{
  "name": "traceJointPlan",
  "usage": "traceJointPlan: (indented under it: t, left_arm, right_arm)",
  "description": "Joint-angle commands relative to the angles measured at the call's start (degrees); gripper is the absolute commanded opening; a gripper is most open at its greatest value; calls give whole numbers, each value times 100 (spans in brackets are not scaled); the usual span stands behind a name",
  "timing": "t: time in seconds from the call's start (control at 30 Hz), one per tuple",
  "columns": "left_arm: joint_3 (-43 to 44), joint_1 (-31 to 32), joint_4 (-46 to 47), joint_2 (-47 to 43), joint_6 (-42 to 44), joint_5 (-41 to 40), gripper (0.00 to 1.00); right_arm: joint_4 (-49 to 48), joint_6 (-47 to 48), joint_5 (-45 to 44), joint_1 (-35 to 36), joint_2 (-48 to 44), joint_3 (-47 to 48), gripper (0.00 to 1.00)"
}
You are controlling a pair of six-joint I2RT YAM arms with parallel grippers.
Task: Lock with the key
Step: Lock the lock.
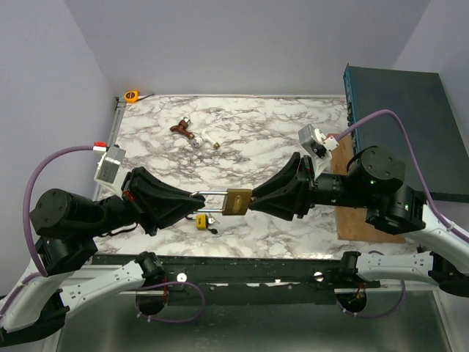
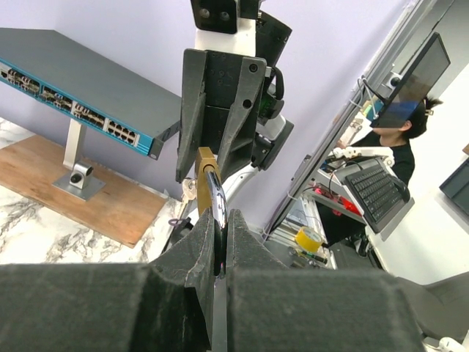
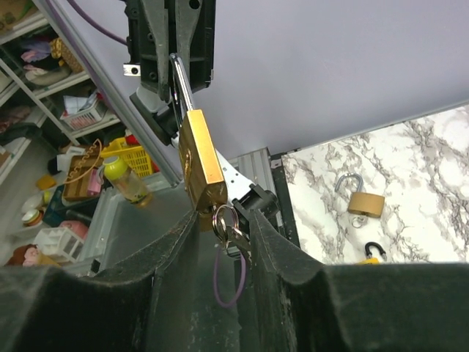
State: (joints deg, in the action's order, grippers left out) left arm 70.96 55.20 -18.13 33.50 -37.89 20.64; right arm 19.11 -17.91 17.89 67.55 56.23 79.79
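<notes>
A brass padlock (image 1: 238, 201) is held in the air between both grippers, over the front of the marble table (image 1: 278, 139). My left gripper (image 1: 198, 203) is shut on its steel shackle (image 2: 216, 209). The lock body also shows in the left wrist view (image 2: 204, 176). In the right wrist view the lock (image 3: 199, 161) hangs with a key (image 3: 245, 240) and key ring under its base. My right gripper (image 3: 223, 220) stands around that key with its jaws apart. A gap shows beside the left finger.
A second brass padlock (image 3: 364, 204) with an open shackle lies on the table below, beside a small yellow lock (image 1: 201, 223). Small loose items (image 1: 183, 128) and an orange tape measure (image 1: 132, 95) lie at the back. A network switch (image 1: 399, 125) stands on a wooden board (image 1: 359, 216) at the right.
</notes>
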Motion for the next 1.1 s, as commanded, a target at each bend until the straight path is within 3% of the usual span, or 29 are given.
traceJointPlan:
  t: [0.0, 0.27, 1.07]
  left_arm:
    - [171, 22, 582, -49, -138, 130, 0]
    - [104, 22, 676, -40, -201, 124, 0]
    - [383, 22, 398, -162, 100, 115, 0]
  right_arm:
    - [-162, -27, 97, 37, -40, 68, 33]
    - [-118, -50, 101, 39, -19, 64, 1]
    - [229, 196, -91, 41, -400, -117, 1]
